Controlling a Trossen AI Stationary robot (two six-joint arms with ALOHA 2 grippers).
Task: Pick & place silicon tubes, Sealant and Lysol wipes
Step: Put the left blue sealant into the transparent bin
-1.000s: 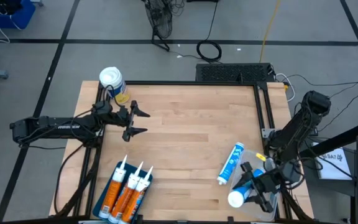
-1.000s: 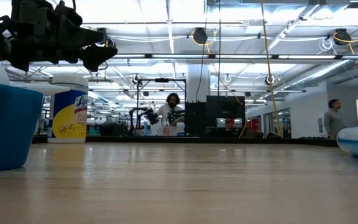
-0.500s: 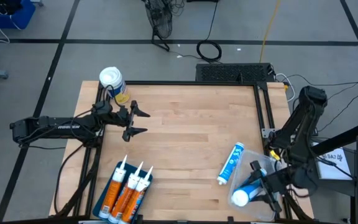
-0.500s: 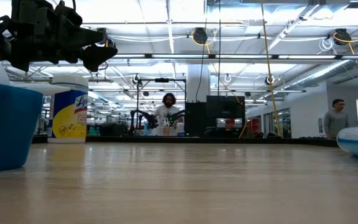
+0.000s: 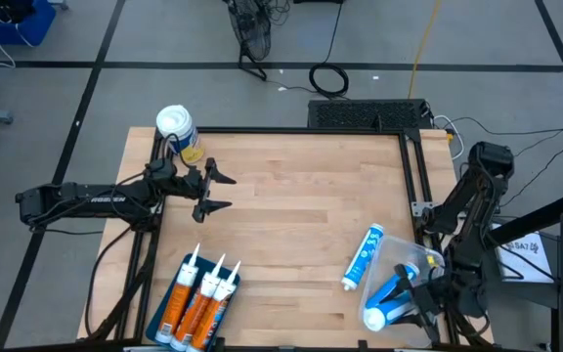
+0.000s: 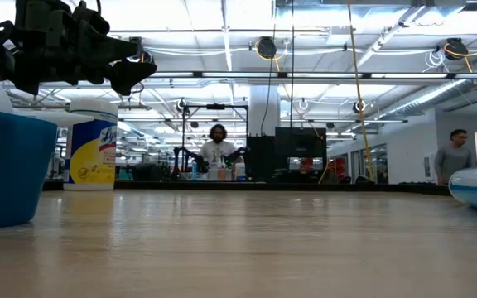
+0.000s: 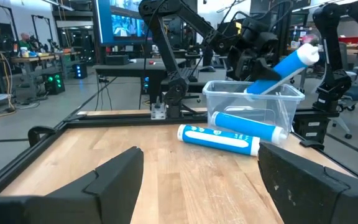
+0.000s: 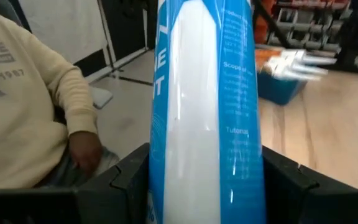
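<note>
Above the clear bin (image 5: 406, 256), the right end effector (image 5: 406, 296) grips a blue tube (image 5: 384, 302).

Ahead of the left gripper (image 7: 197, 180), its two dark fingers (image 7: 114, 180) spread wide: bare wooden table (image 7: 166, 168), then a blue tube (image 7: 219, 138) lying flat. Beyond that, a clear bin (image 7: 253, 107), with the right gripper (image 7: 253, 46) holding a second blue tube (image 7: 284, 70) tilted over it.
</note>
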